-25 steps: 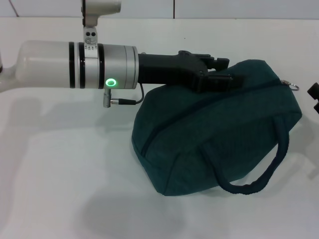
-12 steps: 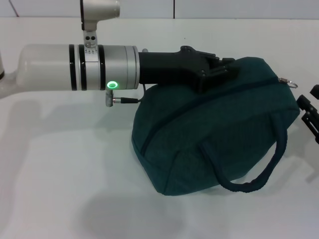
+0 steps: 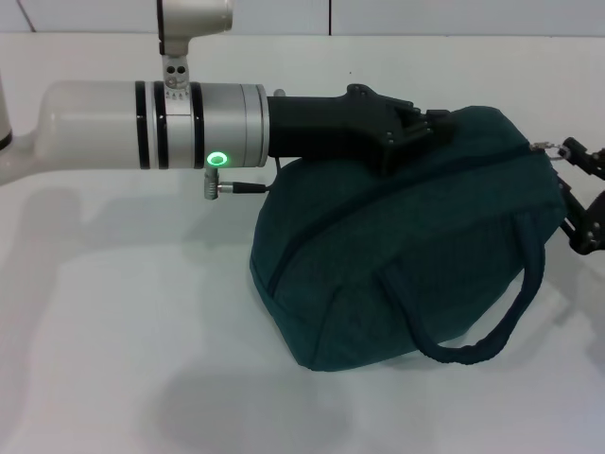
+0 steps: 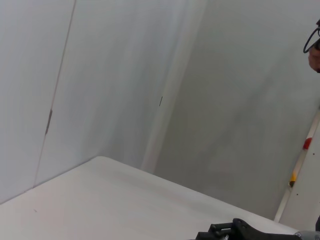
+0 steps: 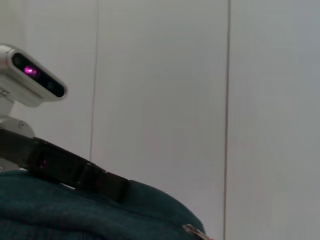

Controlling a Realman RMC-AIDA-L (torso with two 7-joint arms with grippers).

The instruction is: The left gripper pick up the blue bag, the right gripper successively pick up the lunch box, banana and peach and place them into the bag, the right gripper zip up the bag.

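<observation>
The blue bag sits on the white table, bulging, with one cord handle hanging down its front. Its zipper ring pull is at the right end. My left gripper reaches in from the left and is shut on the fabric at the bag's top. From the right wrist view I see those black fingers lying on the bag. My right gripper stands open at the bag's right end, just beside the ring pull. The lunch box, banana and peach are out of view.
The white table stretches bare to the left and in front of the bag. The left arm's silver wrist with its green light crosses above the table's back left. A white wall rises behind the table.
My right gripper has come in from the right edge to the bag's zipper end. The left gripper and the bag's top have risen slightly.
</observation>
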